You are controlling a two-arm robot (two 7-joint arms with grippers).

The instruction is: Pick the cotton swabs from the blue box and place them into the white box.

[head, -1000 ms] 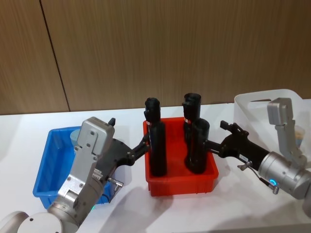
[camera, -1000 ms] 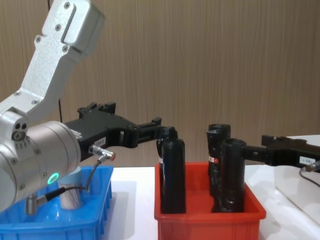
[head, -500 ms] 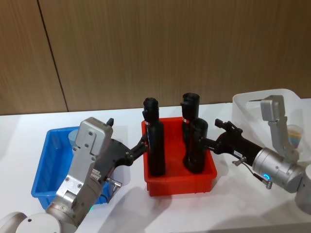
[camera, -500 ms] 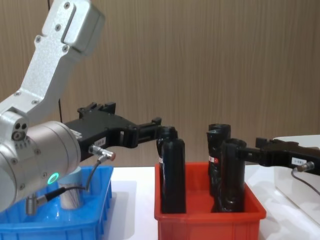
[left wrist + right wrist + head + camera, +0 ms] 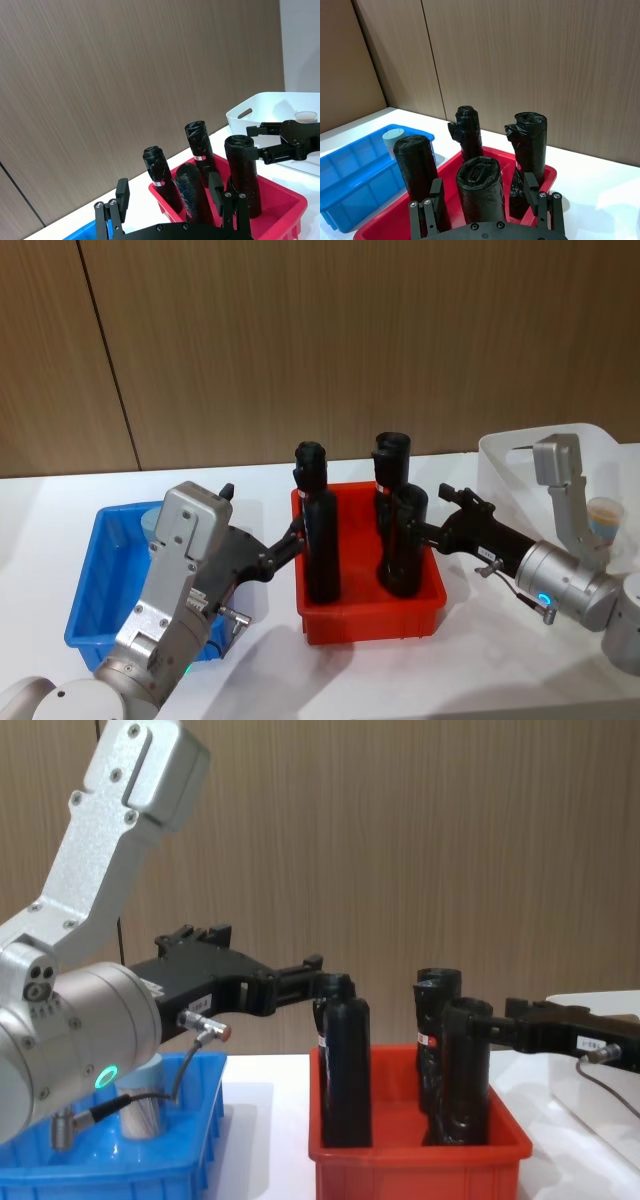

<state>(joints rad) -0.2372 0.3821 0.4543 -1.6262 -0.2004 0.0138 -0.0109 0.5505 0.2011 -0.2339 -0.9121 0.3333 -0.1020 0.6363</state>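
Blue box (image 5: 95, 585) at left table (image 5: 400, 680) edge, one cotton swabs tub (image 5: 145, 1105) inside at far corner. Left gripper (image 5: 290, 540) over gap beside red bin (image 5: 370, 615), fingers spread wide, empty. Right gripper (image 5: 425, 530) at bin's right rim against black cylinder (image 5: 403, 540), fingers apart, advanced leftward since 1.0 s ago. White box (image 5: 520, 470) far right, swab tub (image 5: 603, 515) inside.
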